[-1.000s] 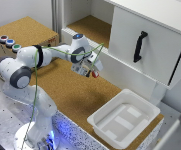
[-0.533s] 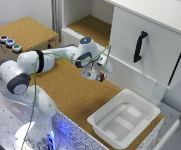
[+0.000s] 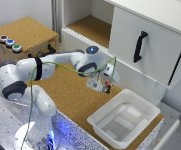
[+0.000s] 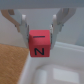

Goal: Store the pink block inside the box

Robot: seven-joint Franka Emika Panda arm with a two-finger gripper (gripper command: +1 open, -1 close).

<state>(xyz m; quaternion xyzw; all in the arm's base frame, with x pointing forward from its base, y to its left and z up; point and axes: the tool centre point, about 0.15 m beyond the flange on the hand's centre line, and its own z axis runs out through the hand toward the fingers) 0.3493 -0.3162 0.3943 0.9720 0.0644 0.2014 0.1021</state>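
My gripper point(image 3: 104, 84) is shut on the pink block point(image 3: 108, 89), a small pinkish-red cube with a black letter on one face. It holds the block in the air above the cork floor, just beside the near rim of the white tub point(image 3: 99, 123), on the side toward the exterior view's left. In the wrist view the block point(image 4: 39, 44) sits between the two fingers point(image 4: 22, 27), and the tub's white rim point(image 4: 65, 52) lies right under it. The tub holds nothing that I can see.
A white cabinet with a black handle point(image 3: 139, 46) stands close behind the gripper. A brown cork-topped box with coloured buttons point(image 3: 11, 43) is at the exterior view's left. A green cable point(image 3: 65, 64) runs along the arm.
The arm has swung toward the exterior view's right and forward, carrying the pink block from near the cabinet front to the tub's rim.
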